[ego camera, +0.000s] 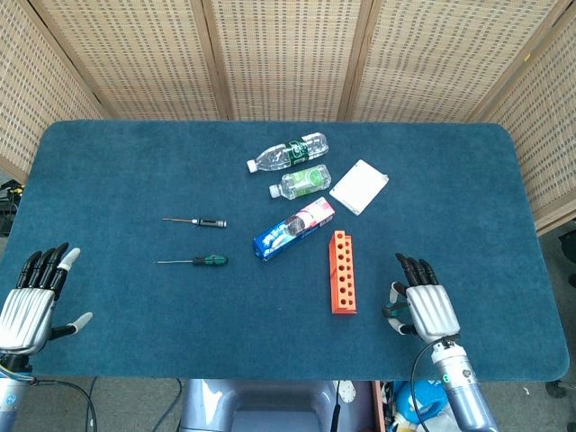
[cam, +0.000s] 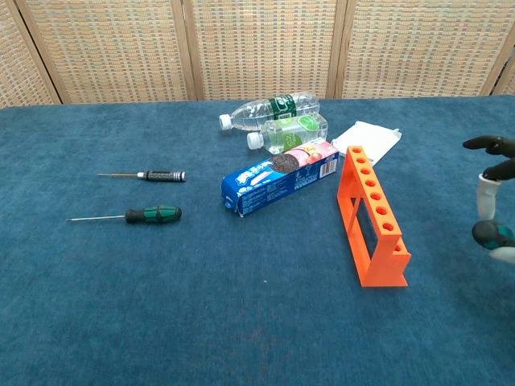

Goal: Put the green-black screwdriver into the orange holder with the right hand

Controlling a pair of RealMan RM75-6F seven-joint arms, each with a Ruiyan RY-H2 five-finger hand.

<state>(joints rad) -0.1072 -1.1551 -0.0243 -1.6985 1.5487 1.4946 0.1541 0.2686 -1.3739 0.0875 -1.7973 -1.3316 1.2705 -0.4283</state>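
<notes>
**Screwdriver untouched on worktop; another in right hand**

I find a green-black screwdriver (ego camera: 200,261) lying flat on the blue worktop (ego camera: 108,162), handle toward 3 o'clock and its thin shaft toward 9 o'clock. Nothing touches it. Just off at 12 o'clock lies a second, black-handled screwdriver (ego camera: 202,221), roughly parallel and apart from it.

The orange holder (ego camera: 342,271) stands well away at 3 o'clock from the green-black screwdriver, its row of holes facing up, long axis running 12 to 6 o'clock. Near the holder's far end, at about 10 o'clock, lies a blue cookie packet (ego camera: 293,229). Beyond that, two clear bottles (ego camera: 292,162) lie on their sides, with a white flat box (ego camera: 358,186) just at their 3 o'clock.

My right hand (ego camera: 425,304) sits at the near edge, at 4 o'clock from the holder and clear of it, fingers extended and apart, holding another green-black screwdriver. The chest view catches only its fingertips (cam: 488,145) at the frame edge.

My left hand (ego camera: 31,301) is at the near left corner, fingers spread, holding nothing, far at 8 o'clock from the screwdriver.
</notes>
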